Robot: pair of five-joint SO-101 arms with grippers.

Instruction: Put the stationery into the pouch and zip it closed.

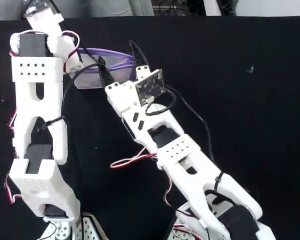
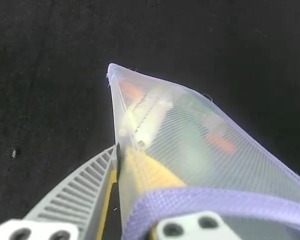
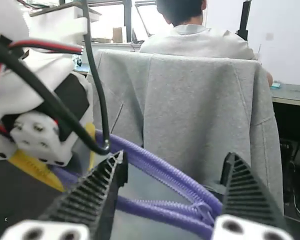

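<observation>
A translucent mesh pouch (image 1: 117, 74) with a purple zipper rim (image 1: 110, 54) is held up at the far left of the black table. My left gripper (image 1: 75, 66) is shut on one end of it. In the left wrist view the pouch (image 2: 200, 150) runs out from between the left gripper's (image 2: 135, 200) fingers, and orange (image 2: 221, 142) and white (image 2: 150, 125) stationery shows through the mesh. My right gripper (image 1: 115, 50) stands open with its black fingers on either side of the pouch's top edge. In the right wrist view the purple rim (image 3: 160, 172) passes between the open right gripper (image 3: 176, 160).
The black table (image 1: 240, 100) spreads out to the right of both arms. Loose red and white wires (image 1: 132, 159) hang beside the right arm. A grey jacket (image 3: 200, 100) drapes over a chair back beyond the table's far edge.
</observation>
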